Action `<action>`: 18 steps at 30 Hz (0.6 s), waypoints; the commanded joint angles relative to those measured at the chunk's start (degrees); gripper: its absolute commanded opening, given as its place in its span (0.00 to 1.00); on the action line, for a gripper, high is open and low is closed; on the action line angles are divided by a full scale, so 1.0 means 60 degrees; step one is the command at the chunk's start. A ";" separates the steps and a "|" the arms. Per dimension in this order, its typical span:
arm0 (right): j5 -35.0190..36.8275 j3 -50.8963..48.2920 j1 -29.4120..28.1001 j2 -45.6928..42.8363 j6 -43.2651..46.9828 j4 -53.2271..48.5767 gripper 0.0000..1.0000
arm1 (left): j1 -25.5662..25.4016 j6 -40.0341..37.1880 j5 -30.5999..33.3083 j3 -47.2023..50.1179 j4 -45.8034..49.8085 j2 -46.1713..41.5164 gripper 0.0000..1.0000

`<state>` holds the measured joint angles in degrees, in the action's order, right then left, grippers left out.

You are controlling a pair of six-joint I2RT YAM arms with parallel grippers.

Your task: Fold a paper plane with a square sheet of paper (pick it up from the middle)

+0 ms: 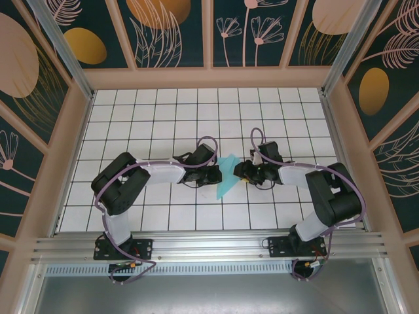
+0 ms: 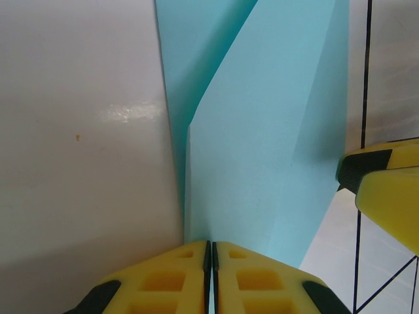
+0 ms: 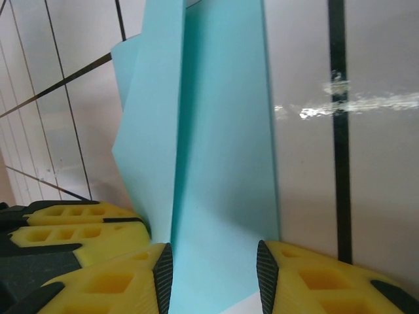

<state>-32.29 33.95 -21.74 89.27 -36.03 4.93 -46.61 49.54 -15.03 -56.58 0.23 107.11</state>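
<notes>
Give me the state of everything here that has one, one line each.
sheet of paper: folded into overlapping layers, lying between both grippers.
left gripper: shut, pinching the sheet's edge.
right gripper: open, with the sheet in the gap between its tips.

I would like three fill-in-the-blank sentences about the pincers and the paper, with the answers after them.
The left pincer is ____ on the paper. The right pincer is ____, with the paper between its fingers. The table has white tiles with ____ lines.
Missing words: shut; open; black.
</notes>
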 commanded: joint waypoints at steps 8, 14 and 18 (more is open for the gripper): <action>0.0954 0.0237 0.0297 -0.0051 0.0600 -0.0734 0.43 | 0.0005 -0.0185 -0.0176 0.0043 0.0284 0.0105 0.14; 0.0607 0.0055 0.0221 0.0129 0.0399 -0.0287 0.42 | 0.0005 -0.0139 -0.0198 0.0040 0.0258 0.0118 0.14; 0.0693 -0.0029 0.0123 0.0053 0.0344 -0.0259 0.42 | 0.0012 -0.0145 -0.0213 0.0040 0.0299 0.0107 0.14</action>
<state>-30.24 34.46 -20.99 89.25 -34.48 3.03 -46.61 49.54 -15.20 -56.58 0.25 107.11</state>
